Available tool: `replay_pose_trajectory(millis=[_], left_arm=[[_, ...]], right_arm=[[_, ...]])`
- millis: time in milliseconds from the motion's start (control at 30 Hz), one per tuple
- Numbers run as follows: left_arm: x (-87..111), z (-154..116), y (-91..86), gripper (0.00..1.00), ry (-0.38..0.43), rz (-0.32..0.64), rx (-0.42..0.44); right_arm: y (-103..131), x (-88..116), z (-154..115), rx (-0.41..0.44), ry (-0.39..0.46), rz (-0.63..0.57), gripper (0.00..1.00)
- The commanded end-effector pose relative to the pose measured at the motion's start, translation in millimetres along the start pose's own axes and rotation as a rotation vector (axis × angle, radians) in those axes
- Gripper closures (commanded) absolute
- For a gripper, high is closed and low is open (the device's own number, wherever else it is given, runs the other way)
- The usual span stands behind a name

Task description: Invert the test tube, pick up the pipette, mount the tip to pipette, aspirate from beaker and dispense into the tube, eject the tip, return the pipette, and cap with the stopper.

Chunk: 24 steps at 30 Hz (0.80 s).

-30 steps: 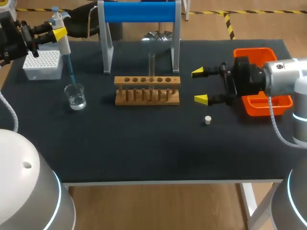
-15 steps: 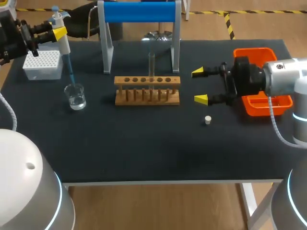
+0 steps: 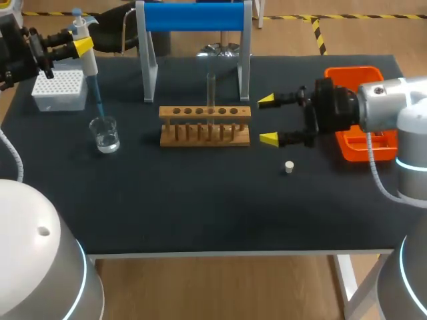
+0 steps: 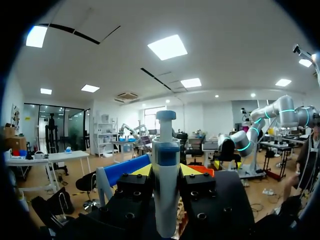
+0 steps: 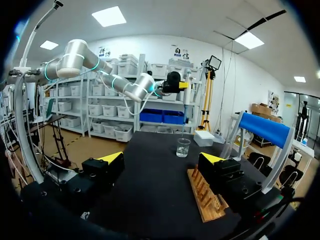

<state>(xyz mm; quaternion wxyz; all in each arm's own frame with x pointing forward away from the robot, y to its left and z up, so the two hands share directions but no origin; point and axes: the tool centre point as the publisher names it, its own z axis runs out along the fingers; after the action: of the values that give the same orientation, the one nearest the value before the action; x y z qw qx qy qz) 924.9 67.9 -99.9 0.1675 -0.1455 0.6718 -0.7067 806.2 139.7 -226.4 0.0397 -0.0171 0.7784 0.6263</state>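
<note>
My left gripper (image 3: 75, 45) is shut on the white pipette (image 3: 87, 57) at the far left; in the left wrist view the pipette (image 4: 165, 170) stands upright between the yellow tips. Its blue tip (image 3: 97, 100) points down into the mouth of the glass beaker (image 3: 105, 133), which holds clear liquid. A test tube (image 3: 211, 90) stands upright in the wooden rack (image 3: 205, 125). My right gripper (image 3: 268, 120) is open, just right of the rack, fingers pointing left. The small white stopper (image 3: 289, 167) lies on the mat in front of it. The right wrist view shows the beaker (image 5: 183, 147) ahead and the rack (image 5: 207, 197) beside its open fingers.
A white tip box (image 3: 59, 90) sits at the back left behind the beaker. A blue-topped stand (image 3: 193, 17) rises behind the rack. An orange tray (image 3: 359, 75) lies at the right under my right arm. The black mat's front half is bare.
My right gripper has moved left, closer to the rack's right end, still open. The left arm, pipette and beaker have not moved.
</note>
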Motion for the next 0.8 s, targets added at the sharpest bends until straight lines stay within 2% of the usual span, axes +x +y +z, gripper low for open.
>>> replay_pose_trajectory(millis=[33, 167, 367, 633, 800], left_arm=[[-0.4, 0, 0.1, 1.00, 0.001, 0.001, 0.002], [-0.4, 0, 0.1, 1.00, 0.001, 0.001, 0.002], [-0.4, 0, 0.1, 1.00, 0.001, 0.001, 0.002], [-0.4, 0, 0.1, 1.00, 0.001, 0.001, 0.002], [-0.4, 0, 0.1, 1.00, 0.001, 0.001, 0.002]], right_arm=[[10, 3, 37, 0.064, -0.046, 0.005, 0.00], [17, 9, 65, 0.115, -0.094, -0.003, 0.00], [25, 23, 110, 0.173, -0.093, -0.037, 0.00], [30, 34, 158, 0.172, -0.065, -0.040, 0.00], [34, 34, 182, 0.172, -0.095, -0.016, 0.00]])
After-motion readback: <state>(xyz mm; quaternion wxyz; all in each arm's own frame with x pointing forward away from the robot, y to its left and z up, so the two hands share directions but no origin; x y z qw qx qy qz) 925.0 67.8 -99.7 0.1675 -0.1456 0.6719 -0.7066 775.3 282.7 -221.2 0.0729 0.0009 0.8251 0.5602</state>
